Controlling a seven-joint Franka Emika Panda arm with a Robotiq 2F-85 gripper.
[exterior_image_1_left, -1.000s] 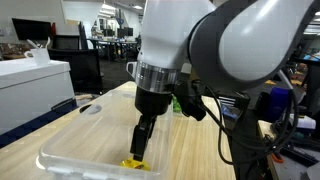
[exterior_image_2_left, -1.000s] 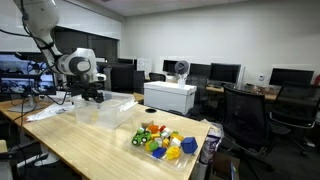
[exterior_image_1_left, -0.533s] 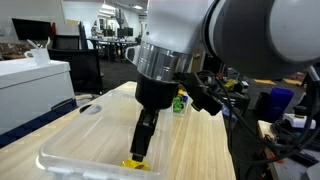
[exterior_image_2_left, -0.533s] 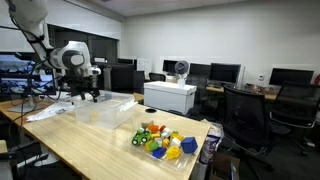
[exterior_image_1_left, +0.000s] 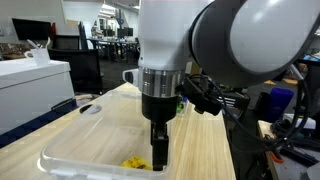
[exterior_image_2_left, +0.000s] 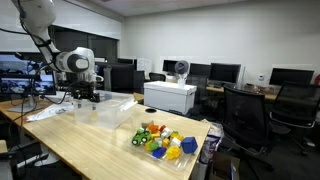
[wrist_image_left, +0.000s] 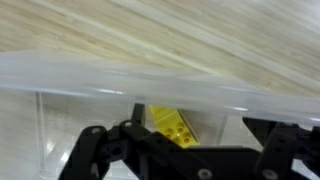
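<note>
- In an exterior view, a white box (exterior_image_1_left: 30, 88) stands at the far left, beyond the edge of the wood table (exterior_image_1_left: 205, 150).
- Right of it, a clear bin (exterior_image_1_left: 62, 152) lies on the table, its long side running away from the camera.
- A yellow block (exterior_image_1_left: 132, 161) rests on the bin's floor, near the close end.
- Just right of the block, the gripper (exterior_image_1_left: 159, 156) hangs straight down inside the bin with its tips well above the floor. It is seen edge-on here, so the gap between the jaws does not show.
- Behind the arm, something green (exterior_image_1_left: 180, 103) peeks out on the table, too hidden to name.
- In an exterior view from farther off, the gripper (exterior_image_2_left: 88, 98) is at the far left, down at the bin (exterior_image_2_left: 110, 113).
- Right of the bin and well apart from it, a pile of coloured blocks (exterior_image_2_left: 160, 140) lies near the table's edge.
- Behind the pile is the white box (exterior_image_2_left: 168, 96), and farther right are office chairs (exterior_image_2_left: 245, 115).
- In the wrist view, one dark finger (wrist_image_left: 95, 148) shows at the picture's left.
- The bin's rim (wrist_image_left: 150, 85) crosses the whole picture as a pale, blurred band.
- The block (wrist_image_left: 172, 125) lies in the middle, studs up, below the two fingers and touching neither.
- The other finger (wrist_image_left: 285, 148) stands at the right.
- The pincer is released, with its jaws spread wide well above the block and nothing in their grasp.
</note>
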